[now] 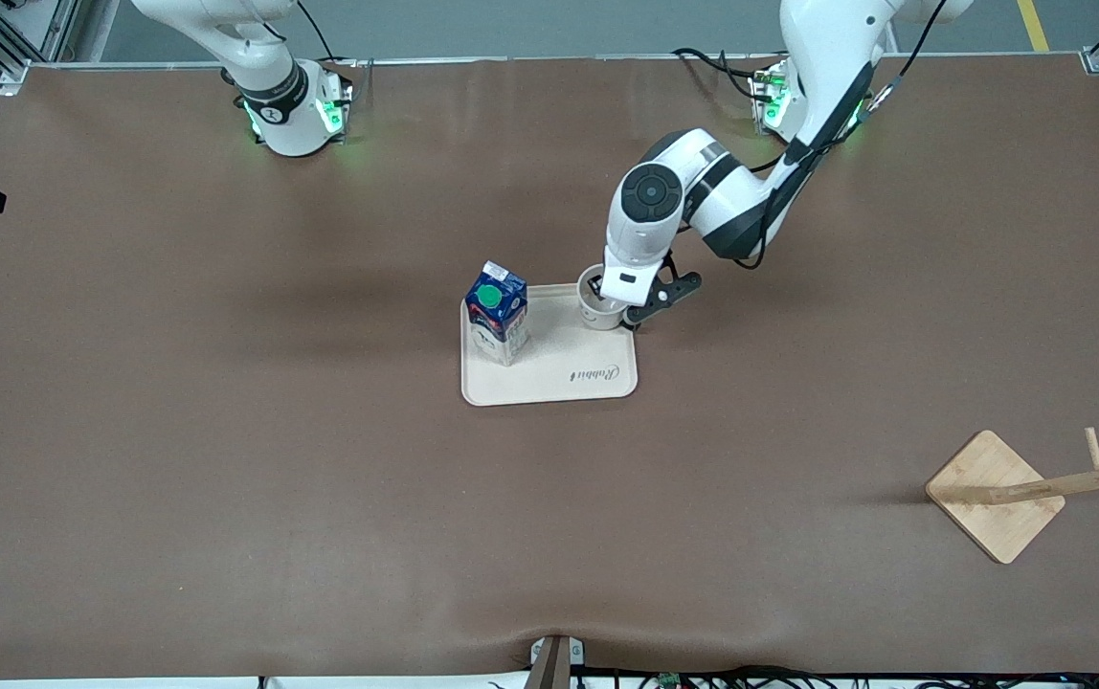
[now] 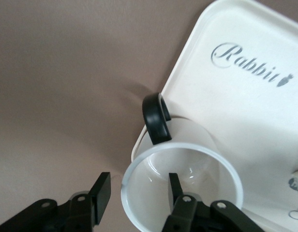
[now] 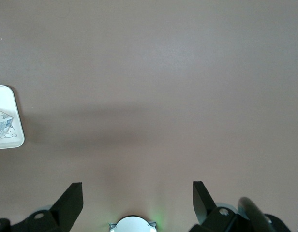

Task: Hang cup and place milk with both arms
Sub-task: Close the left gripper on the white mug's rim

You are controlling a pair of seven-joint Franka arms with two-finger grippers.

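Observation:
The white cup [image 1: 593,308] with a black loop handle [image 2: 156,118] stands upright on the corner of the cream tray [image 1: 559,373] toward the left arm's end. My left gripper [image 1: 615,308] is low over the cup and open. In the left wrist view [image 2: 138,193], one finger [image 2: 101,193] is outside the cup's wall and the other [image 2: 174,188] is inside the cup [image 2: 197,145]; neither is pressed on it. The dark-blue milk carton [image 1: 497,311] with a green cap stands on the tray's other end. My right gripper [image 3: 137,200] is open and empty above bare table, waiting near its base.
A wooden stand [image 1: 995,493] with a square base and a pegged post stands toward the left arm's end, nearer to the front camera than the tray. The right wrist view shows the tray's corner [image 3: 8,140]. Brown table covering lies all round.

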